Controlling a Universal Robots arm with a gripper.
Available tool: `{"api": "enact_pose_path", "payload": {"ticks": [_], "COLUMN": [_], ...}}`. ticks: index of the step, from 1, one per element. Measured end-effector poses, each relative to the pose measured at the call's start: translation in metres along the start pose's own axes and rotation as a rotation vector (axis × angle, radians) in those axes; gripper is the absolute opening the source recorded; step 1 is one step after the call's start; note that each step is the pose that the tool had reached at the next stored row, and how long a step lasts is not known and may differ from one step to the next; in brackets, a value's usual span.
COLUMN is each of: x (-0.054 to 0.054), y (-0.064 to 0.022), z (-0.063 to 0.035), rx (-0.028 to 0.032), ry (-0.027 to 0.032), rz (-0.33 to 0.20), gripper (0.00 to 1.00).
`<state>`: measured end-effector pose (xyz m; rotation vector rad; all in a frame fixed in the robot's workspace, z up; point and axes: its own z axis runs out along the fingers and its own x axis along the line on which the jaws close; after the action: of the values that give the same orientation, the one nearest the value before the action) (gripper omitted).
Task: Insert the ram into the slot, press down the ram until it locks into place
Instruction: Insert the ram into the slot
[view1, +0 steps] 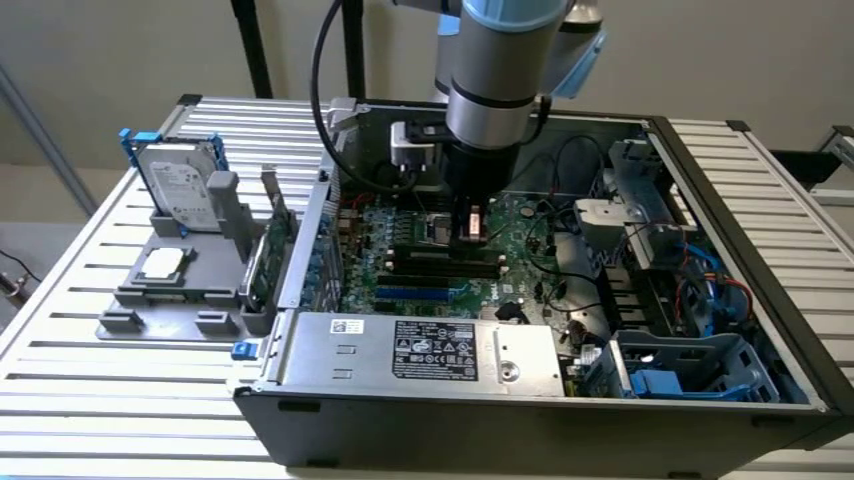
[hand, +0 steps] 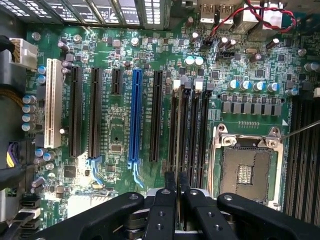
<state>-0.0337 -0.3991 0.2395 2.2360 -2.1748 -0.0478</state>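
Note:
My gripper (view1: 467, 235) hangs inside the open computer case (view1: 534, 410), low over the green motherboard (view1: 400, 225). In the wrist view its two black fingers (hand: 165, 205) stand almost together, shut on a thin stick seen edge-on, the ram (hand: 178, 167). That edge lines up along the black memory slots (hand: 197, 130) beside the processor socket (hand: 245, 167). Whether the ram sits in a slot or just above it, I cannot tell. The memory slots (view1: 434, 262) lie just below the gripper in the exterior view.
A grey holder (view1: 167, 290) on the exterior view's left carries a hard drive (view1: 180, 185) and a green expansion card (view1: 276, 250). The silver power supply (view1: 427, 350) sits at the case's front. Cables and a drive cage (view1: 667, 260) crowd the right side.

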Motion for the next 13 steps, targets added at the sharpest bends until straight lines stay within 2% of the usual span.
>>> {"api": "enact_pose_path", "payload": {"ticks": [13], "x": [0.0016], "y": [-0.0010], "z": [0.0059], "rx": [-0.0002], "ry": [0.0034], "rz": [0.000], "gripper": [0.13]}}
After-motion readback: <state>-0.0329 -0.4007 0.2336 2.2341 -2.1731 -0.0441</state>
